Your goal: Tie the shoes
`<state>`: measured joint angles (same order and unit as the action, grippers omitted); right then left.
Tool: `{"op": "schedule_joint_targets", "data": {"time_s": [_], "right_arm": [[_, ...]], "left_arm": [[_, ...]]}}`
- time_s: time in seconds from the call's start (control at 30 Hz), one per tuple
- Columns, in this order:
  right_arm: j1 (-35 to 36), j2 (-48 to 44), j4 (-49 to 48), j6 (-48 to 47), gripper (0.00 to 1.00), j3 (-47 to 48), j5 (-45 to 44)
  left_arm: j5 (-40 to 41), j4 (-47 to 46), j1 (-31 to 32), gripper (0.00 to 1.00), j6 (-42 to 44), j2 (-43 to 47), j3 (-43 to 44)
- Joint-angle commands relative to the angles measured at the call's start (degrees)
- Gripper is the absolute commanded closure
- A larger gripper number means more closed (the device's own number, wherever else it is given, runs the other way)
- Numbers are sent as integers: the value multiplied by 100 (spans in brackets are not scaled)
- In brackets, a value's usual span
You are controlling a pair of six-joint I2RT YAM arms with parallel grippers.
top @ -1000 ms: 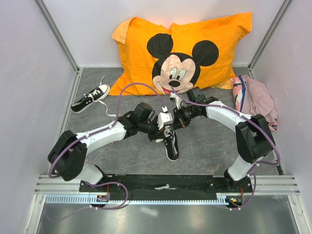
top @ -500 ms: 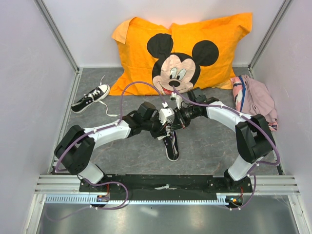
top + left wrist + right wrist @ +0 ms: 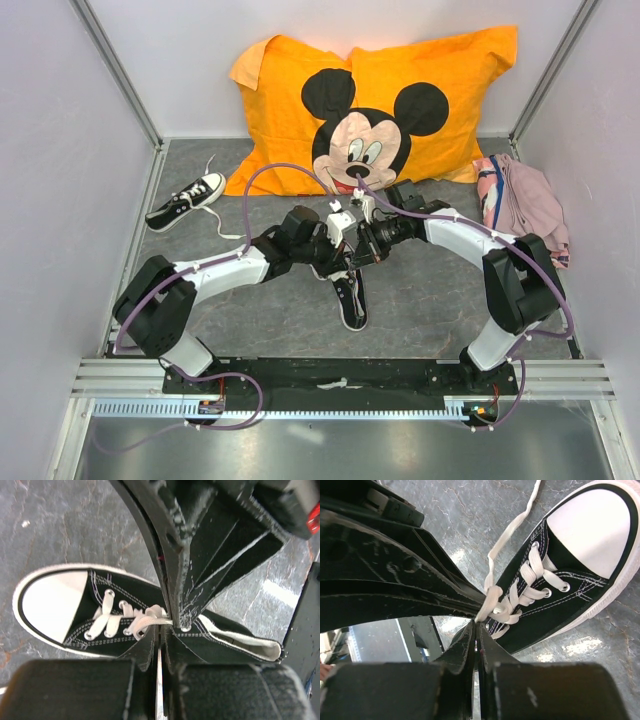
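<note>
One black shoe (image 3: 351,300) with a white toe cap lies in the middle of the floor, heel toward the arm bases. Both grippers meet just above its lacing. My left gripper (image 3: 338,266) (image 3: 160,628) is shut on a white lace (image 3: 159,690) that runs between its jaws. My right gripper (image 3: 356,256) (image 3: 478,626) is pinched shut on a lace (image 3: 489,602) at the knot over the eyelets, tip to tip with the left one. A loose lace end (image 3: 530,500) trails away over the floor. The other shoe (image 3: 186,201) lies at the far left, its laces loose.
A big orange Mickey Mouse pillow (image 3: 300,80) leans on the back wall. A pink bundle of cloth (image 3: 525,205) sits at the right wall. Grey walls close the stone-patterned floor (image 3: 430,300) on three sides.
The left gripper has shifted slightly away from the bases, toward the pillow, still joined with the right one over the laces. The left arm's shoulder and elbow have swung right.
</note>
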<state>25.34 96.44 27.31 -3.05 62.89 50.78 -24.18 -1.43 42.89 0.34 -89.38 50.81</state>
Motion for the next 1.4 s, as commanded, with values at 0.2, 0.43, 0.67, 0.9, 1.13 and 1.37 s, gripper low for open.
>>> {"op": "schedule_joint_targets", "data": {"time_s": [0.2, 0.43, 0.67, 0.9, 1.13, 1.37], "right_arm": [[-179, 173, -191, 68, 84, -181, 555], [-302, 261, -182, 94, 74, -172, 757], [-775, 366, -173, 129, 61, 3, 837], [-1005, 744, -261, 435, 65, 153, 661], [-996, 946, -621, 753, 68, -5, 625], [-944, 1113, -762, 973, 66, -14, 1012]], "left_arm": [[-174, -920, 35, 98, -131, -184, -159], [-192, -1052, 35, 98, -43, -325, -185], [-244, -1114, 35, 98, 203, -352, -247], [-262, -1131, 35, 98, 230, -369, -273], [-262, -1149, 35, 99, 256, -404, -255], [-271, -1149, 35, 98, 274, -448, -194]]}}
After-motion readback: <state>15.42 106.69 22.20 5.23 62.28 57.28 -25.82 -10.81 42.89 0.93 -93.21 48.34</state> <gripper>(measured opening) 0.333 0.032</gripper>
